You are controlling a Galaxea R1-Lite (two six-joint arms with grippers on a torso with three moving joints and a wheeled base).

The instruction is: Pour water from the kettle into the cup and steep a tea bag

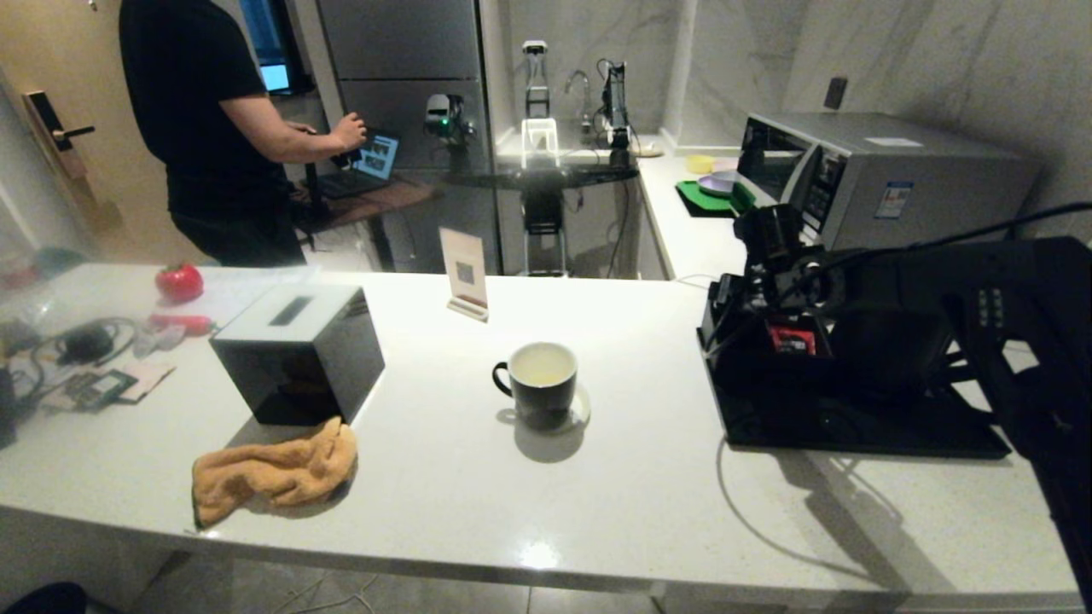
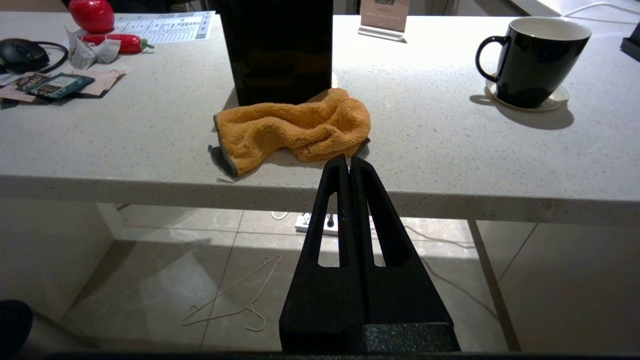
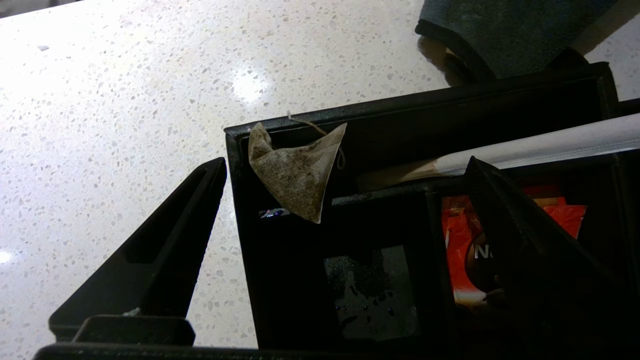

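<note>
While the cup point(image 1: 541, 380) sits on its small saucer mid-counter with pale, faintly yellowish water point(image 1: 543, 365) already showing against its white inside, I judge the pouring done and the tea-bag step in hand. My right gripper point(image 3: 345, 190) hangs over the far left corner of the black compartment tray point(image 3: 400, 112) at the right of the counter, fingers spread wide and holding nothing — one finger outside the tray wall, the other over the compartment with the red sachet point(image 3: 460, 235). A pyramid tea bag point(image 3: 295, 172) leans in the corner compartment, its string trailing over the rim. Next I need to settle the fingers around that bag, pinch the mesh without crushing it against the wall, lift clear of the rim, then carry it left to the cup. I cannot pick out the kettle in the dark mass behind my arm. My left gripper point(image 2: 348, 162) is parked above counter height, fingers pressed together and empty, pointing at the orange cloth point(image 2: 292, 130).
</note>
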